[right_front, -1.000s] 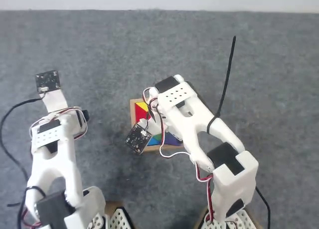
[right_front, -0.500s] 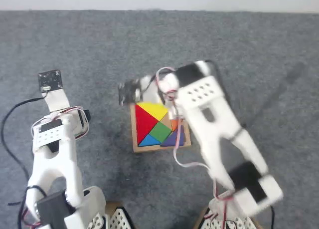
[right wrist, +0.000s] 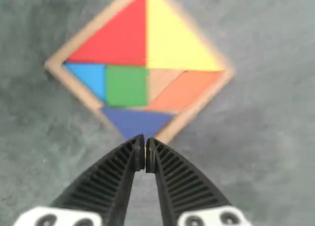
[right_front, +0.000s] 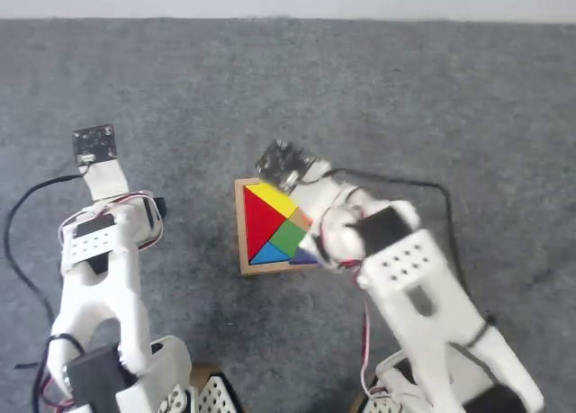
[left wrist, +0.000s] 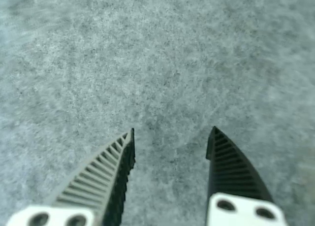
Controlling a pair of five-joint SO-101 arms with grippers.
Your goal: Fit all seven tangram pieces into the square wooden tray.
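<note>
The square wooden tray (right wrist: 54, 68) lies on grey carpet and holds the tangram pieces flush: red triangle (right wrist: 115, 41), yellow triangle (right wrist: 172, 44), light blue triangle (right wrist: 88, 76), green square (right wrist: 127, 85), tan triangle (right wrist: 162, 80), orange piece (right wrist: 184, 90) and dark blue triangle (right wrist: 135, 121). My right gripper (right wrist: 145, 148) is shut with nothing in it, its tips at the tray corner beside the dark blue triangle. In the high view the right arm (right_front: 400, 255) covers the tray's (right_front: 240, 237) right side. My left gripper (left wrist: 170, 137) hangs open over bare carpet, far left of the tray.
Grey carpet (right_front: 180, 89) covers the whole table. The left arm (right_front: 94, 251) stands at the left with a black cable looping beside it. A pale wall edge runs along the far side.
The right arm rose higher over the tray, uncovering most of the pieces. The left arm stayed put.
</note>
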